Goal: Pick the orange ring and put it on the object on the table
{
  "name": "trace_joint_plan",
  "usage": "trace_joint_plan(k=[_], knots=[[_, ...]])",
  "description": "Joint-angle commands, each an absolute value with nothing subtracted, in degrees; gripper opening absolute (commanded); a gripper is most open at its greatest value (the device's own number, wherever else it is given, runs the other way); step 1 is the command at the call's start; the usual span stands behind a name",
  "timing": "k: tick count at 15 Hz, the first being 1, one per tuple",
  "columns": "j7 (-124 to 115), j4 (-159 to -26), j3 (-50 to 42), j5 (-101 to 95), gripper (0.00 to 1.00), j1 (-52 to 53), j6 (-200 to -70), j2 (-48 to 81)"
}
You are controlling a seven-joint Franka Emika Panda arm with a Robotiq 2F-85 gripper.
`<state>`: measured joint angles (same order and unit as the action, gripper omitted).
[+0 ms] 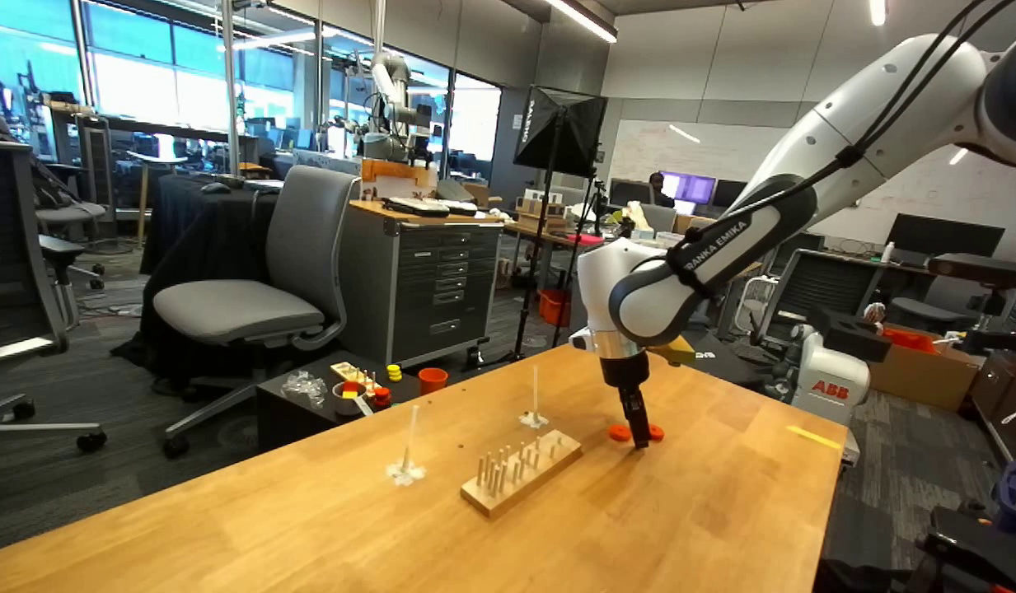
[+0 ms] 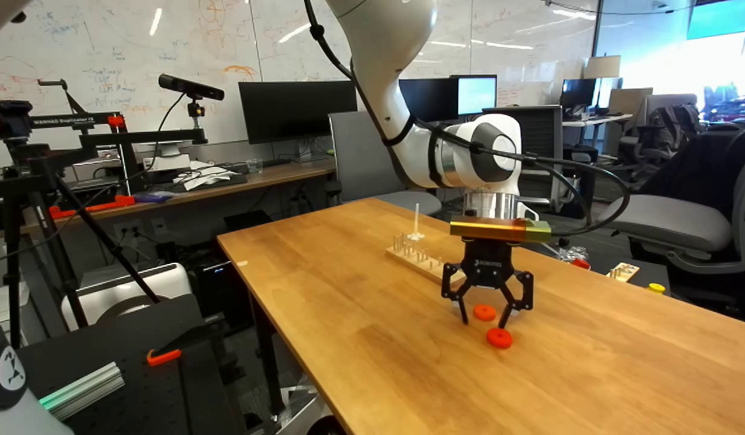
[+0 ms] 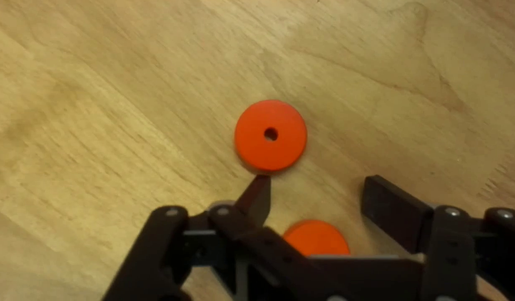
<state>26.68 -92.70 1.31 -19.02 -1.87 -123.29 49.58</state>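
A small orange ring [image 3: 315, 238] lies flat on a table [image 1: 310, 527], between the spread fingers [image 3: 395, 211] of a black gripper [image 2: 484, 324]. The ring is bright, plain and thick, like a squat wheel; in the wrist view only its upper curve shows, the rest, middle included, being hidden behind the gripper. The gripper is released, a finger standing on each side of the ring; whether either one brushes it, I cannot tell. Just beside lies a red ring [image 3: 270, 152] of the same rounded shape, with a neat hole through its centre. Near both is the board [image 1: 524, 479], a flat rectangle of pale wood with thin upright pegs [image 1: 496, 478], tall at one end and low at the other. Two slim white rods [image 1: 410, 436] stand upright on the table, each on a ragged whitish foot [image 1: 405, 473]. In an exterior view, on a low black box [image 1: 293, 428] past the table's edge, a small pot [image 1: 348, 408] holds red and yellow pieces [image 1: 349, 394]. Near it are an orange cup [image 1: 433, 380], its inside too small to make out, a stack of yellow rings [image 1: 394, 372] and crumpled clear plastic [image 1: 304, 387]. A cardboard box [image 1: 924, 383] farther off holds something orange [image 1: 910, 339]. The table is smooth, honey-coloured wood with streaky grain; a white, smooth-shelled arm [image 1: 833, 128] hangs over it.
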Motion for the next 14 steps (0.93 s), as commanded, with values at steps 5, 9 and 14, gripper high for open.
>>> trace_joint_plan(k=[5,9,14], knots=[[26.12,-101.58,1.88,-18.56,1.0,-3.71,-135.61,45.76],[26.49,-105.36,2.29,-18.06,1.0,-4.62,-141.33,44.24],[27.05,-109.81,2.49,-18.26,1.0,-5.18,-146.96,41.94]])
